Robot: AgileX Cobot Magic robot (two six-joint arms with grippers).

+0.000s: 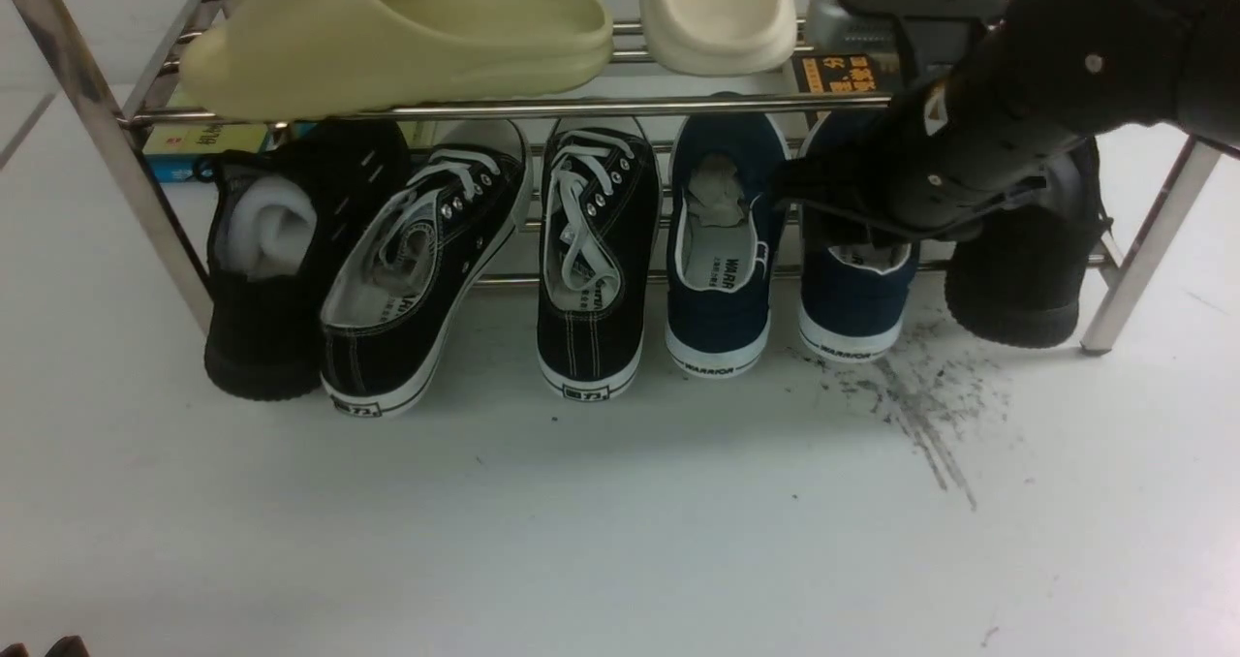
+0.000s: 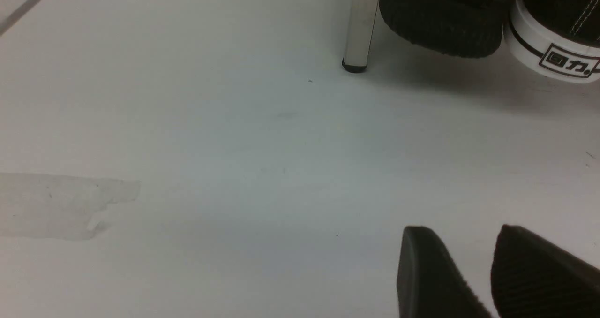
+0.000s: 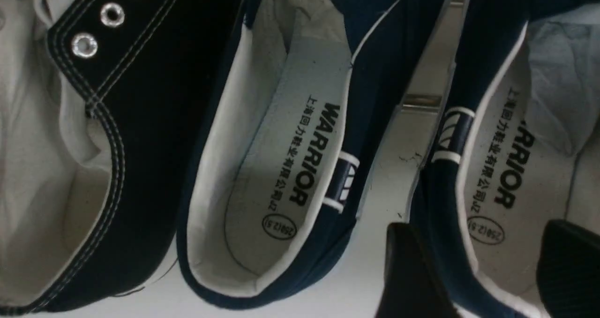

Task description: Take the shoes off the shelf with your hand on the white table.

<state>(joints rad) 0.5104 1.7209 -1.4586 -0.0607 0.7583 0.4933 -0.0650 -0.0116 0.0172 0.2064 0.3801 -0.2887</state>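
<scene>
Our left claw (image 2: 461,233) parks low over the white table (image 2: 187,121), fingers slightly apart, empty, clear of the work. Navy shoes (image 1: 719,279) sit heels-out on the shelf (image 1: 542,107), one just left of our right claw (image 3: 480,229), which is spread astride the other's side wall, one finger inside: pinch setup, we reckon.

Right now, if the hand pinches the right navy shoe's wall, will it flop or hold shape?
The shoe has a thin-looking canvas wall, so it may buckle under a pinch. Its rubber sole looks stiff, so the shoe should probably keep its length. Only paper stuffing shows inside, so it is likely light.
</scene>
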